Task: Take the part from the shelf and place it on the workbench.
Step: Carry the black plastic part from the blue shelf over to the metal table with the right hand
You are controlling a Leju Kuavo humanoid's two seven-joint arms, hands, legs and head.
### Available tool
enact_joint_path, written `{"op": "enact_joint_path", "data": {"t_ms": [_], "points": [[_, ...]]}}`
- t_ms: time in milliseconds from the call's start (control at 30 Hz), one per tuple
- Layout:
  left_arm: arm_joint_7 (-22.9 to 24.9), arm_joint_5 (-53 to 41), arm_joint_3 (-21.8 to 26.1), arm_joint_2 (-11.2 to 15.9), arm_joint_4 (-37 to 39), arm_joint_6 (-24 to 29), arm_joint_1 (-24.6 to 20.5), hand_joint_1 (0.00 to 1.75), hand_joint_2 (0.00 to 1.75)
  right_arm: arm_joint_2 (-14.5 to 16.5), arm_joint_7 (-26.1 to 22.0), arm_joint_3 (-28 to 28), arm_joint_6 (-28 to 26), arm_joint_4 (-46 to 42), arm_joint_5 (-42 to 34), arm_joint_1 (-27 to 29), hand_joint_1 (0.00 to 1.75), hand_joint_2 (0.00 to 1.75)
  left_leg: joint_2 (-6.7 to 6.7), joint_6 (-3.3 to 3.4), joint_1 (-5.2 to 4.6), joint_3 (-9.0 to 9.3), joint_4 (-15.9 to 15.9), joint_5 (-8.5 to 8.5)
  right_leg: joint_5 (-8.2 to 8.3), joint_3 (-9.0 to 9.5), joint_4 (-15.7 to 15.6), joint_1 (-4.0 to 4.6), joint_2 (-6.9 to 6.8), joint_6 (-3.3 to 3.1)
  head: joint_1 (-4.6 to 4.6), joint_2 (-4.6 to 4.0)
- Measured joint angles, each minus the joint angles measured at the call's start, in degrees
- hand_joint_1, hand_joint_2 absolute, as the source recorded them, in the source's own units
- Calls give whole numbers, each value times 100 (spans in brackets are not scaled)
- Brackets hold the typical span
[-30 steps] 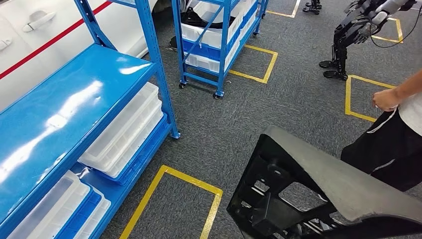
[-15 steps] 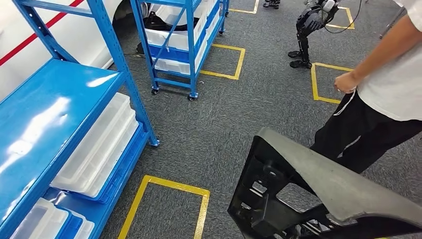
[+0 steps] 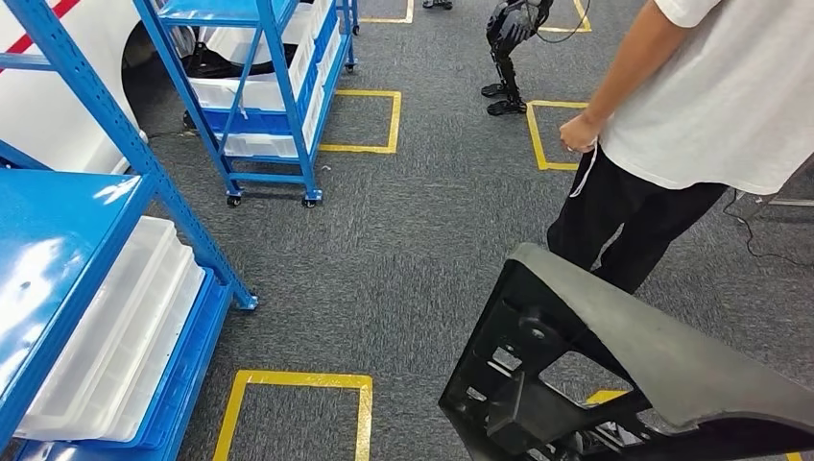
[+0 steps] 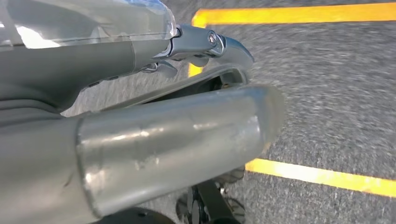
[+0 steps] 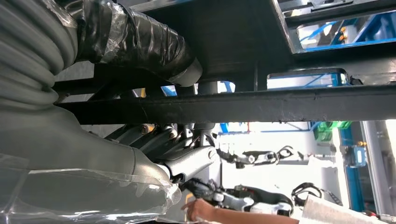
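Over the floor (image 3: pixel 403 259), we carry the black part (image 3: pixel 614 365) away from the shelf (image 3: pixel 58 221) (a person (image 3: pixel 691 125) stands near). Our right hand (image 5: pixel 93 140) grips its bar; the left hand's (image 4: pixel 140 140) fingers are open. Next we must find the tabletop.

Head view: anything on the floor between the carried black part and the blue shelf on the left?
Bare grey carpet, crossed by a yellow tape square, between the black part and the blue shelf; head view.
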Motion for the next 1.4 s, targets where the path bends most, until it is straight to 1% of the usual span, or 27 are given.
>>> {"op": "enact_joint_path", "data": {"t_ms": [67, 100, 167, 200, 267, 300, 333, 367, 433, 500, 567, 600, 667, 733, 767, 800, 833, 900, 967, 1033, 1100, 1167, 1233, 1300, 1333, 1367, 1400], "points": [[-1, 9, 0, -3, 0, -14, -14, 0, 0, 6, 0, -5, 1, 8, -4, 3, 175, 175, 119, 47, -6, 20, -39, 18, 12, -27, -3, -14, 102, 69, 0, 0], [0, 14, 1, -9, 0, -22, -20, 0, 0, 9, 0, -10, 1, 13, -11, 7, 175, 175, 187, 84, 1, 42, -71, 38, -5, -45, 28, -11, 56, 95, 2, -1], [1, 22, 1, -20, 0, -36, -21, 0, 0, 13, 0, -19, 2, 23, -30, 2, 175, 175, 330, 163, 23, 75, -143, 79, -209, -194, 346, 5, -251, 141, 12, 0], [1, 28, 1, -21, 0, -39, -17, 0, 0, 14, 0, -22, 4, 36, -44, -5, 175, 175, 407, 184, 13, 85, -155, 82, -396, -366, 686, -1, -445, 161, 18, 0], [5, 34, 2, -19, 0, -43, -1, 0, 0, 14, 0, -32, 14, 66, -67, -18, 175, 175, 563, 191, 2, 87, -157, 68, -688, -734, 1375, -36, -599, 207, 22, 0], [9, 36, 2, -19, 0, -44, 5, 0, 0, 14, 1, -40, 21, 84, -76, -19, 175, 175, 646, 183, 0, 91, -155, 55, -705, -840, 1554, -58, -619, 224, 21, -1], [12, 37, 3, -20, 0, -46, 5, 0, 0, 14, 1, -51, 26, 99, -79, -19, 175, 175, 722, 170, 0, 102, -155, 40, -595, -815, 1480, -74, -641, 236, 21, -1], [15, 38, 3, -23, 0, -49, 3, 0, 0, 14, 1, -62, 31, 112, -80, -19, 175, 175, 797, 153, 1, 120, -154, 21, -407, -680, 1206, -86, -688, 242, 22, -1], [19, 46, 3, -29, 0, -56, -1, 0, 0, 14, 0, -75, 32, 130, -79, -24, 175, 175, 924, 98, -12, 180, -150, -33, -66, -260, 407, -77, -948, 218, 22, 0], [20, 65, 3, -32, 0, -63, -6, 0, 0, 21, 0, -85, 33, 145, -75, -31, 175, 175, 1023, 24, -32, 238, -153, -86, 19, -50, 10, -36, -1104, 153, 20, 0], [21, 77, 4, -34, 0, -66, -23, 0, 0, 31, 0, -97, 33, 156, -69, -28, 175, 175, 1130, -44, -28, 301, -172, -118, 5, -51, -8, -7, -984, 79, 18, -1], [21, 78, 4, -37, 0, -67, -35, 0, 0, 34, 0, -103, 33, 160, -65, -21, 175, 175, 1105, -78, -13, 324, -151, -147, 15, -46, -26, -13, -913, 42, 17, -1], [22, 79, 5, -42, 0, -74, -44, 0, 0, 53, 0, -114, 39, 164, -58, -20, 175, 175, 832, -124, 13, 224, 127, -349, 44, -27, -66, -39, -784, -43, 15, 0], [23, 79, 5, -44, 1, -80, -32, 0, 0, 74, 0, -123, 50, 175, -52, -27, 175, 175, 526, -133, 22, -141, 852, -728, 52, -25, -76, -32, -652, -106, 14, 0], [26, 79, 5, -45, 1, -82, -18, 0, 0, 79, 0, -127, 55, 184, -50, -30, 175, 175, 479, -131, 22, -354, 1248, -880, 50, -26, -74, -17, -573, -122, 13, 0], [28, 79, 5, -47, 2, -84, -4, 0, 0, 79, 0, -132, 57, 195, -46, -29, 175, 175, 463, -123, 21, -517, 1521, -930, 48, -21, -71, 1, -483, -131, 13, -1], [32, 79, 5, -49, 2, -86, 8, 0, 0, 79, 0, -139, 60, 207, -42, -29, 175, 175, 457, -108, 20, -592, 1592, -856, 45, -12, -67, 16, -392, -135, 13, -1], [34, 79, 5, -46, 2, -88, 14, 0, 0, 79, 0, -154, 70, 228, -28, -28, 175, 175, 366, -53, 13, -423, 1046, -392, 36, 22, -62, 33, -219, -132, 13, 0], [34, 79, 7, -32, 1, -91, 16, 0, 0, 79, 0, -161, 85, 245, -9, -32, 175, 175, 96, 8, 0, -124, 259, -15, 20, 38, -46, 39, -78, -104, 15, 0], [35, 79, 7, -23, 0, -96, 2, 0, 0, 84, 0, -163, 94, 254, 2, -30, 175, 175, -30, 36, -27, -4, -63, 46, 12, 13, -38, 18, 44, -41, 14, 1], [36, 79, 7, -37, 1, -98, -21, 0, 0, 93, 0, -167, 96, 254, 8, -19, 175, 175, 93, 70, -33, 32, -119, 64, 12, -12, -39, -7, 136, 36, 13, 1], [35, 79, 7, -56, 2, -101, -21, 0, 0, 102, 0, -170, 96, 256, 15, -14, 175, 175, 238, 139, -8, 78, -199, 107, -113, -93, 132, 9, -79, 87, 24, -1], [35, 80, 7, -65, 2, -102, -3, 0, 0, 105, 0, -171, 96, 261, 18, -21, 175, 175, 401, 181, -4, 99, -242, 122, -460, -394, 729, 10, -451, 127, 38, -1], [37, 81, 8, -64, 2, -102, 16, 0, 0, 105, 1, -173, 96, 273, 18, -27, 175, 175, 574, 179, -13, 103, -240, 101, -725, -752, 1394, -31, -598, 174, 41, -1], [38, 81, 8, -66, 2, -102, 18, 0, 0, 105, 1, -175, 96, 283, 18, -24, 175, 175, 655, 169, -15, 111, -239, 87, -701, -815, 1494, -53, -622, 195, 41, -1], [38, 80, 8, -68, 2, -103, 16, 0, 0, 105, 1, -176, 96, 291, 18, -23, 175, 175, 732, 156, -14, 126, -238, 69, -574, -762, 1377, -72, -650, 210, 41, -1], [38, 80, 8, -74, 2, -103, 12, 0, 0, 105, 1, -178, 97, 298, 18, -21, 175, 175, 803, 137, -13, 151, -237, 47, -370, -592, 1049, -86, -714, 219, 42, -1]]}}
